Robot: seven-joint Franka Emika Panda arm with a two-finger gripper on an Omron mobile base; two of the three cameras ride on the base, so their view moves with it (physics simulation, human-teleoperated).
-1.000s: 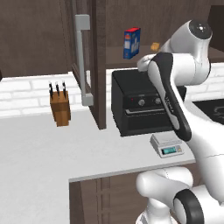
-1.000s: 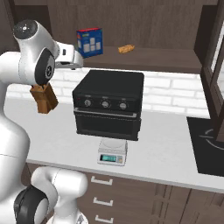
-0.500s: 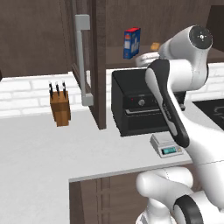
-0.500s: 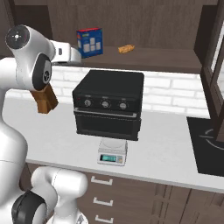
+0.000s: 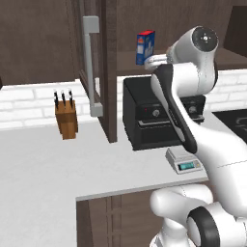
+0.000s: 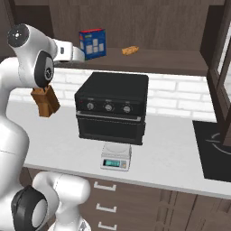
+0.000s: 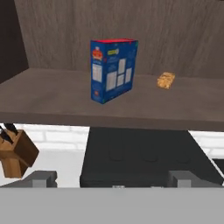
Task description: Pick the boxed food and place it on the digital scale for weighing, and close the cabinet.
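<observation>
My pincer (image 7: 112,178) is wide open and holds nothing. It hangs in front of the shelf, above the black oven (image 6: 113,106). The boxed food (image 7: 112,70) stands upright on the shelf inside the cabinet (image 5: 96,67). The digital scale (image 6: 116,158) sits on the counter just in front of the oven.

The dark wood shelf (image 7: 52,98) carries the upright boxed food (image 7: 113,70) and, well to its side, a small orange-tan lump (image 7: 166,80). Below, the white tabletop (image 6: 171,160) bears the black oven (image 6: 113,107), the digital scale (image 6: 116,157) just before it, and a knife block (image 5: 66,118).
</observation>
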